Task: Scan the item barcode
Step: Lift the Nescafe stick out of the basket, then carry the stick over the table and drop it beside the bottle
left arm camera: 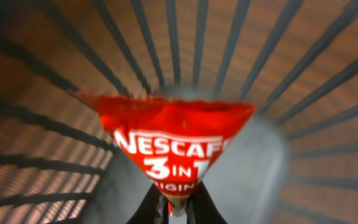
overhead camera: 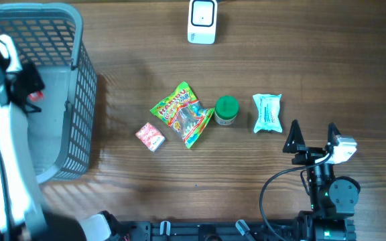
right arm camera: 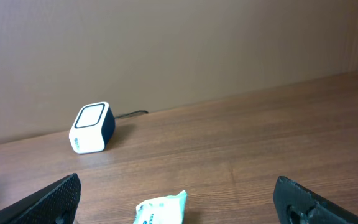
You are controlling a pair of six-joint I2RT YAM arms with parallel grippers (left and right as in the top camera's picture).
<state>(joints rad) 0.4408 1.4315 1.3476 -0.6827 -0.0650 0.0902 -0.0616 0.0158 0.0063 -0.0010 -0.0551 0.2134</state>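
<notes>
Your left gripper (left arm camera: 176,208) is clenched on the bottom tip of a red sachet (left arm camera: 169,146). The sachet is glossy, crinkled film and fans out from the dark jaws into a wide triangle. Its white lettering reads "NESCAF", cut off at the edge, then "3 IN 1", with a partly hidden line beneath. All round the jaws and sachet you have the grey plastic basket (overhead camera: 82,114), its walls an open lattice of slim bars and its floor smooth.

Your right gripper (overhead camera: 312,130) is released, its black, wedge-shaped fingers spread wide and holding nothing. Just ahead of those jaws lies a soft white and teal packet (overhead camera: 267,112); its print is too small to read. Further ahead and to the left stands the scanner (overhead camera: 202,21), a rounded white block with a dark window, on the wood-grain table (overhead camera: 354,60). It is well apart from the sachet in your left jaws.
</notes>
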